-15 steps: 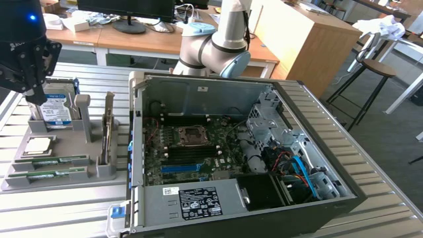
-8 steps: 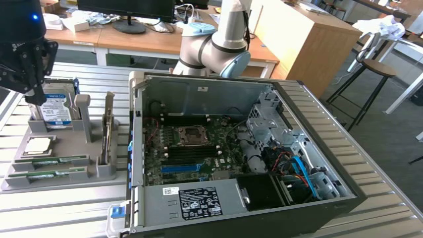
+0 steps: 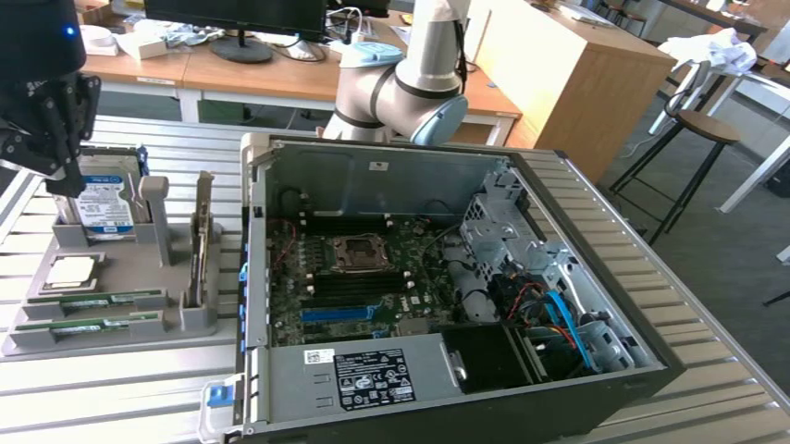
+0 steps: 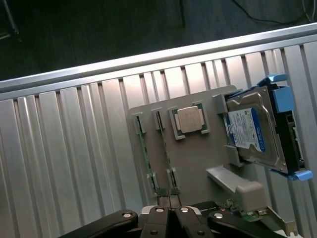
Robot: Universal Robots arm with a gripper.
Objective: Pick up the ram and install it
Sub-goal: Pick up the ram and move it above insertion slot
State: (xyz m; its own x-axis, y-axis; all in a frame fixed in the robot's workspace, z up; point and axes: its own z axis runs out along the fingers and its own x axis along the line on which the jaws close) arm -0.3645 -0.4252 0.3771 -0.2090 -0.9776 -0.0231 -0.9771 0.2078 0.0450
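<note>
Two green ram sticks (image 3: 92, 301) (image 3: 87, 324) lie side by side in slots of a grey holder (image 3: 111, 268) on the slatted table, at the exterior view's left. In the wrist view the same ram sticks (image 4: 143, 148) (image 4: 164, 148) run as thin strips down toward my fingertips. My gripper (image 3: 58, 185) (image 4: 169, 214) hangs above the holder, near the hard drive, shut with nothing between its fingers. The open computer case (image 3: 445, 277) lies on its side beside the holder, with its motherboard (image 3: 358, 277) exposed.
The holder also carries a blue-labelled silver hard drive (image 3: 105, 208) (image 4: 252, 129), a square silver processor chip (image 3: 72, 271) (image 4: 189, 120) and an upright card (image 3: 198, 250). Desks, a monitor and stools stand beyond the table. The arm's base (image 3: 413, 83) rises behind the case.
</note>
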